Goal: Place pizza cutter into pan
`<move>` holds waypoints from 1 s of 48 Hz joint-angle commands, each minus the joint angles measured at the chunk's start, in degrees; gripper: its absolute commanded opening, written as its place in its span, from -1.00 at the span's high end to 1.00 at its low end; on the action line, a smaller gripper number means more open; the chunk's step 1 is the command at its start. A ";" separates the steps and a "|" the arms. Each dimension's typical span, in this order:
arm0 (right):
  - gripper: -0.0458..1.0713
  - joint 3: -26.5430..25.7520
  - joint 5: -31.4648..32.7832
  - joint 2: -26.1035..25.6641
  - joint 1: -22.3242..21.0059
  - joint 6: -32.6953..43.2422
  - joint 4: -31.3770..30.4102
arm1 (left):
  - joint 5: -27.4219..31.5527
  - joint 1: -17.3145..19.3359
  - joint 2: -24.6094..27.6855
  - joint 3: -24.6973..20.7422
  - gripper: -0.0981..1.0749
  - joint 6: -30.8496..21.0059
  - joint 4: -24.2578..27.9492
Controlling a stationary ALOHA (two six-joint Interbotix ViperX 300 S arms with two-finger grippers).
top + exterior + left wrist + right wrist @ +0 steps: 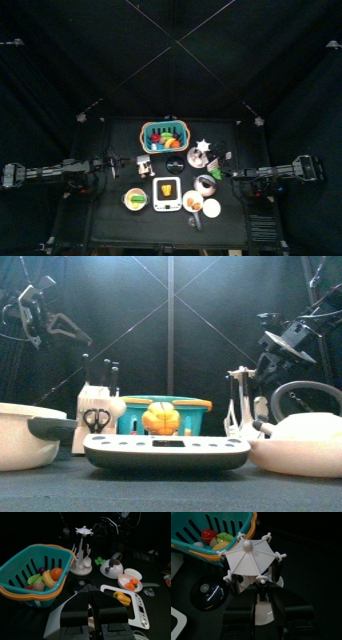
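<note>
The pan point(126, 197) stands at the table's front right, and in the left wrist view it is the pale pan point(19, 438) with a grey handle. A white utensil rack point(249, 558) stands right of the basket, with several utensils hanging from it. I cannot pick out the pizza cutter among them. The rack also shows in the left wrist view point(83, 556) and the front view point(241, 406). My right gripper point(264, 606) is closed around the black handle of a utensil hanging on the rack. My left gripper point(91, 601) is shut and empty, raised over the table's left side.
A teal basket point(167, 135) of toy fruit stands at the back. A white scale point(166, 191) is at front middle, a kettle point(207, 183) and the pan point(201, 205) of food to its right, and a knife block point(95, 406) on the left.
</note>
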 commanded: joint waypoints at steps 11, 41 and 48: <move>-0.07 -1.32 0.09 -2.11 0.70 -0.26 0.26 | -0.26 0.18 0.26 -0.70 0.21 0.00 -0.18; -0.07 -0.53 -1.49 -5.45 7.56 -0.26 6.15 | -0.26 0.18 0.26 -0.53 0.21 0.09 -0.35; -0.07 -0.44 -2.72 -5.45 7.56 -0.26 5.89 | -0.26 0.18 0.26 -0.70 0.21 -0.09 -0.35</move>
